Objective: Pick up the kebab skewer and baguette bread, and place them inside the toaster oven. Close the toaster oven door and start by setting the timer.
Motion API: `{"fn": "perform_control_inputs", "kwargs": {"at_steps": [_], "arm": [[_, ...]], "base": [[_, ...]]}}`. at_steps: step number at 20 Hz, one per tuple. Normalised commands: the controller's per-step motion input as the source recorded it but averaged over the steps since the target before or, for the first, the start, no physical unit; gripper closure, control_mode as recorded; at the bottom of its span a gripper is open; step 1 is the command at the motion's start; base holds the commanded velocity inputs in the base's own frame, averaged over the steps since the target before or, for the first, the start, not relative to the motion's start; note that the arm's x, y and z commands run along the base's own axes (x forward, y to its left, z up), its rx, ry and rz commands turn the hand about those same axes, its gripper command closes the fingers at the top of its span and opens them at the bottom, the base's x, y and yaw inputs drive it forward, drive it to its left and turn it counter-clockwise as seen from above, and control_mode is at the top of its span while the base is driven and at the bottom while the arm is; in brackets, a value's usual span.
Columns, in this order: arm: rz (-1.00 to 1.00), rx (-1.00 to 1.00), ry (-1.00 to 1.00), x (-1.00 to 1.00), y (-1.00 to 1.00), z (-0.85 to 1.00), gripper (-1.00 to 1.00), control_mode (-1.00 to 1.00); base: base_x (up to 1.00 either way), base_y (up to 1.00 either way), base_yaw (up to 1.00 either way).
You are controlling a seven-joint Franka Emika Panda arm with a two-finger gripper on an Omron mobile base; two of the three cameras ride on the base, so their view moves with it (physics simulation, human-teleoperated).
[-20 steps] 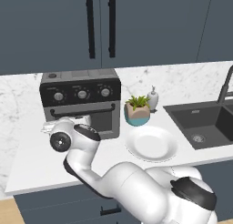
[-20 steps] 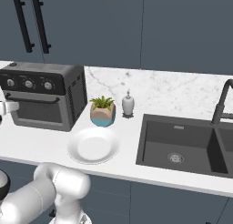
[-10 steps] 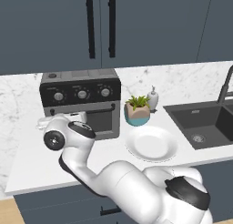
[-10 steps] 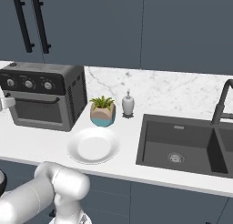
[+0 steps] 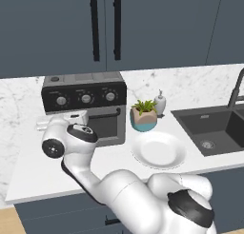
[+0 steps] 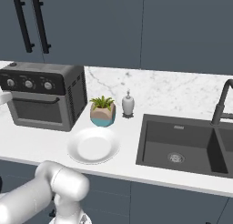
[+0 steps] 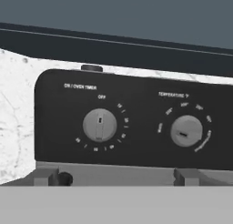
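Note:
The toaster oven stands on the counter, boxy and grey, with a black knob panel. Its door is shut, the black bar handle across the top; the oven also shows in the right base view. My gripper hovers open in front of the oven's left side, level with the panel. In the hand view the open gripper faces the timer knob, whose pointer stands at OFF, and the temperature knob beside it. Nothing is between the fingers. The kebab skewer and baguette bread are out of view.
A white plate lies right of the oven, with nothing on it. Behind it stand a potted plant and a small soap bottle. A dark sink with a faucet fills the right end of the counter.
The hand has risen slightly before the oven's left side and the elbow has swung a little left. The gripper has stayed open.

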Motion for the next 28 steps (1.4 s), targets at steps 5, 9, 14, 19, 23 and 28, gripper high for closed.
{"fn": "perform_control_inputs", "kwargs": {"at_steps": [5, 9, 14, 19, 23, 28], "arm": [[0.00, 0.00, -0.18, 0.00, 0.00, 0.10, -1.00, -1.00], [0.00, 0.00, -0.09, 0.02, 0.00, 0.15, -1.00, -1.00], [0.00, 0.00, 0.00, 0.11, 0.00, 0.19, -1.00, -1.00], [0.00, 0.00, 0.00, 0.19, 0.00, 0.08, -1.00, -1.00], [0.00, 0.00, 0.00, 0.13, 0.00, 0.00, -1.00, -1.00], [0.00, 0.00, 0.00, 0.24, 0.00, 0.00, -1.00, -1.00]], "base": [[0.00, 0.00, 0.00], [0.00, 0.00, 0.00], [0.00, 0.00, 0.00], [0.00, 0.00, 0.00], [0.00, 0.00, 0.00], [0.00, 0.00, 0.00]]}}
